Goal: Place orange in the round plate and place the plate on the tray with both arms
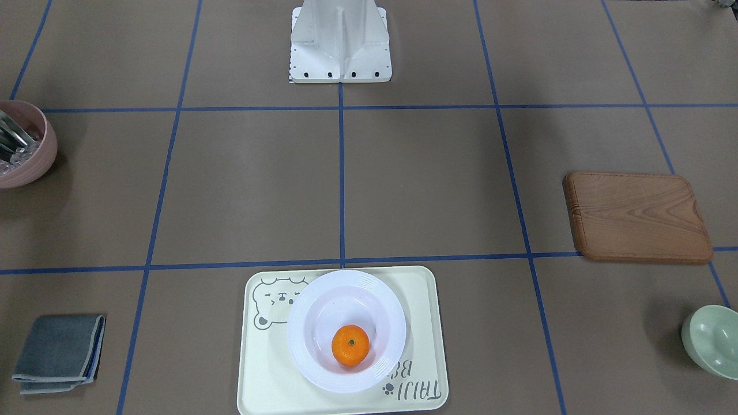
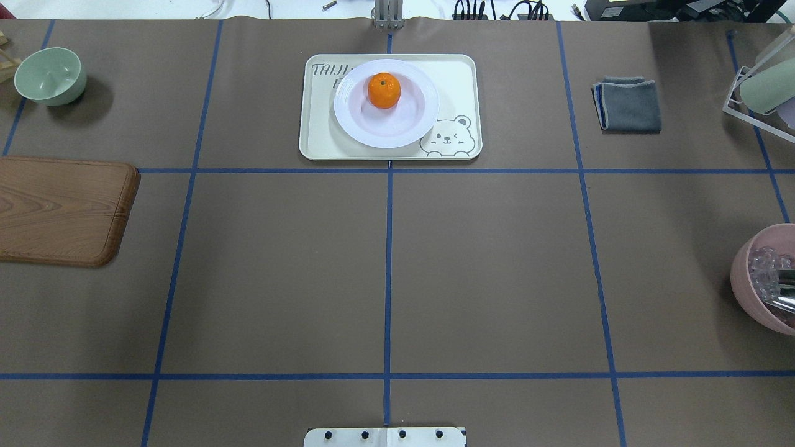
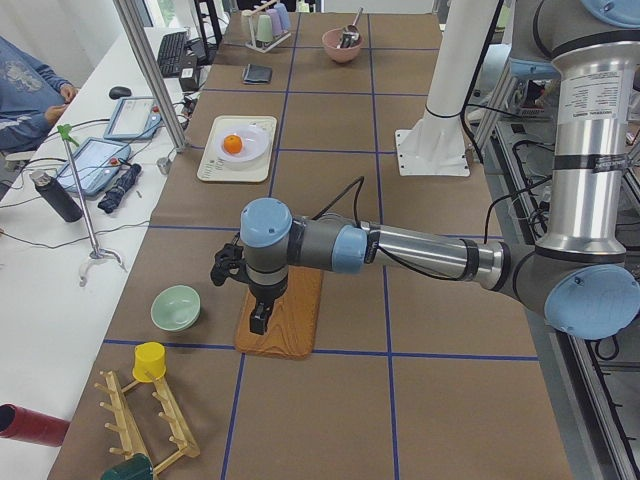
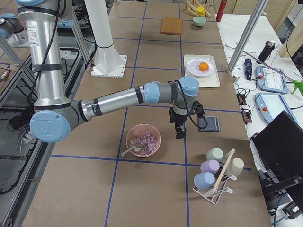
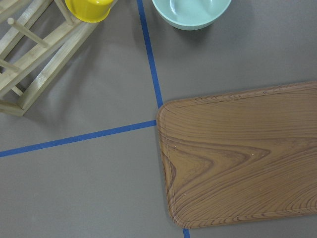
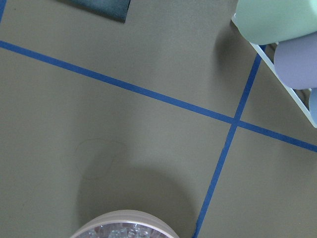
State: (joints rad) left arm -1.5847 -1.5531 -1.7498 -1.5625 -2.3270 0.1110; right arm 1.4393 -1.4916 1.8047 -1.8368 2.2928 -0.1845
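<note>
Orange (image 1: 350,344), small, round and bright with a tiny green stem dimple, lies inside the glossy white round deep plate (image 1: 301,323), slightly off the centre of its well. The plate rests on the large pale cream rectangular tray (image 1: 424,311), covering part of the grey bear drawing and part of the "TAIJI BEAR" lettering. The tray lies flat on the brown paper-covered desk (image 2: 497,267), just beyond a blue tape line, on the side away from the robot's base.

Neither pincer is near the tray; it lies well apart from both, roughly midway between them along the desk.

The left pincer (image 3: 258,322) hangs, pointing down, above the brown wooden board (image 5: 237,158). Beyond the board from this pincer stand a pale green bowl (image 5: 190,12), a yellow cup (image 5: 89,7) and a light wooden rack (image 5: 29,54). Only the side view shows this pincer, so I cannot tell whether its jaws are apart or closed.

The right pincer (image 4: 178,135) hangs, pointing down, over bare desk between a pink bowl (image 4: 143,140) on the robot's side and a folded grey cloth (image 4: 209,124) on the far side. The pink bowl holds clear, ice-like pieces and a metal utensil. Pastel cups on a white wire rack (image 4: 215,182) stand further out toward the desk's end. Its jaw state likewise cannot be told.
</note>
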